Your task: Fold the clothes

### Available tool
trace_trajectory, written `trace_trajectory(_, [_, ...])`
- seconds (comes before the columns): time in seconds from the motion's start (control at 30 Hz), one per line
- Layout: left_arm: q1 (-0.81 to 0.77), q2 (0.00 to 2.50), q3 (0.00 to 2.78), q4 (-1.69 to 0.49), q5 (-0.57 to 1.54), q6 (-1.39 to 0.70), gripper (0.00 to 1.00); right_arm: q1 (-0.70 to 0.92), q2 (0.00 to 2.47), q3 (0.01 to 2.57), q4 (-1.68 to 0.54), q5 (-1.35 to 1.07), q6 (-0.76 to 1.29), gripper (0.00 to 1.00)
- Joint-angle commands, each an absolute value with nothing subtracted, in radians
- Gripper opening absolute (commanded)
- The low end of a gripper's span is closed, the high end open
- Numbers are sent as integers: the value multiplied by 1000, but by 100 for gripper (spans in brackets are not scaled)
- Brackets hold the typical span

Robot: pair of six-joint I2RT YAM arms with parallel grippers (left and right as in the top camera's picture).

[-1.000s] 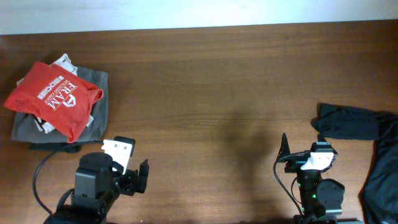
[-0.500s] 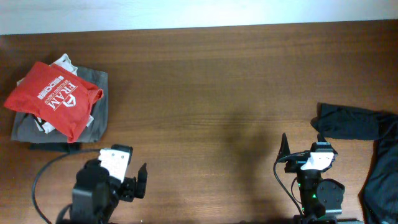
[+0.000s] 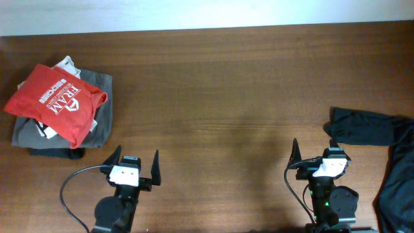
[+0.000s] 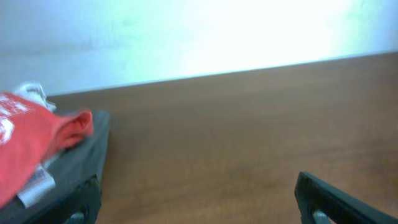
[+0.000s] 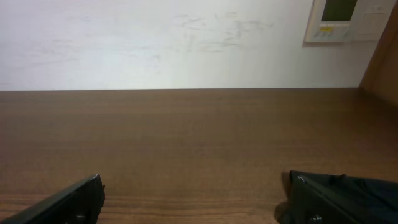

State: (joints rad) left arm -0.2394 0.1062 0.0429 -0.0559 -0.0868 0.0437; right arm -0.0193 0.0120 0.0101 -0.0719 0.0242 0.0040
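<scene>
A stack of folded clothes lies at the far left. A red printed shirt (image 3: 55, 103) is on top, over a white piece and a grey garment (image 3: 103, 120). The red shirt (image 4: 28, 143) and grey garment (image 4: 78, 165) also show in the left wrist view. Crumpled dark clothes (image 3: 365, 128) lie at the right edge, and they show in the right wrist view (image 5: 367, 190) beside the right finger. My left gripper (image 3: 136, 163) (image 4: 199, 205) is open and empty near the front edge. My right gripper (image 3: 315, 154) (image 5: 193, 205) is open and empty, just left of the dark clothes.
More dark cloth (image 3: 398, 175) hangs at the table's right front corner. The brown wooden table (image 3: 220, 97) runs to a white wall (image 5: 161, 43) at the back. A wall panel (image 5: 348, 18) is fixed to the wall at the far right.
My left arm has moved slightly away from the front edge and turned to face straight ahead, with both fingers now spread. The right arm and the clothes have not moved.
</scene>
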Motion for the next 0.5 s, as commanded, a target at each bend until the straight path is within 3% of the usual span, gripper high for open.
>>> trace_trajectory(0.0, [-239,76,9,-38,-98,103,99,-28,6,6,-81,19,7,99])
trace_trajectory(0.13, [-231,27,9,-49,-94,194,99,-28,6,6,-81,19,7,99])
trace_trajectory(0.47, [-136,5,9,-82,-19,196,99,-28,6,6,-81,19,7,99])
